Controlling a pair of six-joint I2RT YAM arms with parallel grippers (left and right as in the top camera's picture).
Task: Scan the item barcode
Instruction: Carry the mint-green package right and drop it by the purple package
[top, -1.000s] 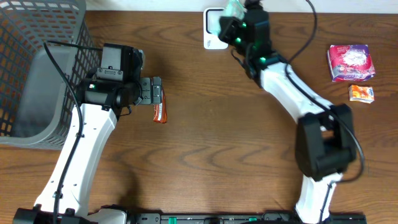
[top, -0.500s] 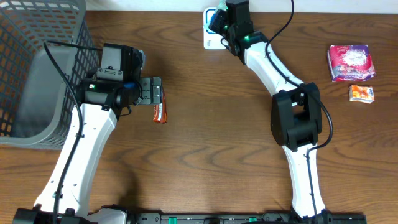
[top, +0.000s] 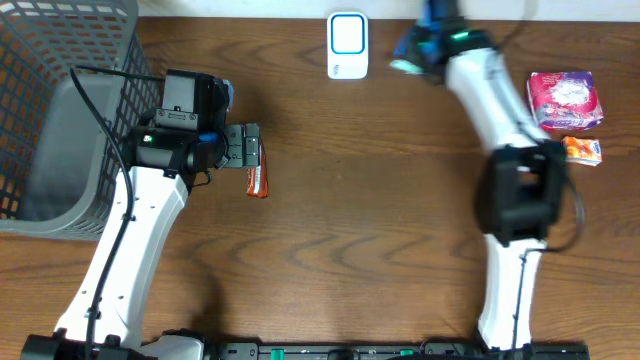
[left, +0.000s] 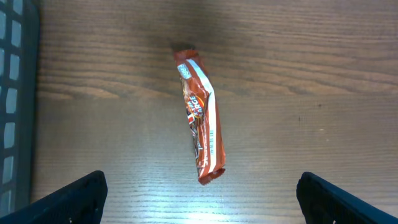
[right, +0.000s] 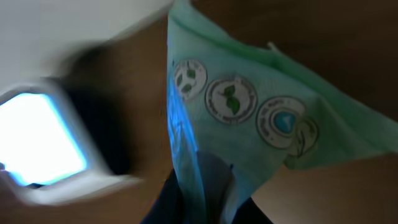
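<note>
A pale green packet (right: 249, 118) printed with round leaf logos is pinched in my right gripper (right: 202, 199), which is shut on its lower edge. In the overhead view this right gripper (top: 420, 44) holds the green packet (top: 402, 52) just right of the white scanner (top: 347, 45), apart from it. The scanner's lit blue window (right: 40, 140) appears blurred at the left of the right wrist view. My left gripper (left: 202, 208) is open and hovers above a red-brown snack bar (left: 202, 121) lying flat on the wood. From overhead the left gripper (top: 250, 150) is right over the bar (top: 257, 182).
A grey mesh basket (top: 60, 110) fills the far left of the table. A pink packet (top: 565, 100) and a small orange packet (top: 581, 150) lie at the right edge. The tabletop is brown wood (top: 360, 220).
My right arm has swung from over the scanner to its right, carrying the green packet. The left arm and the snack bar have not moved.
</note>
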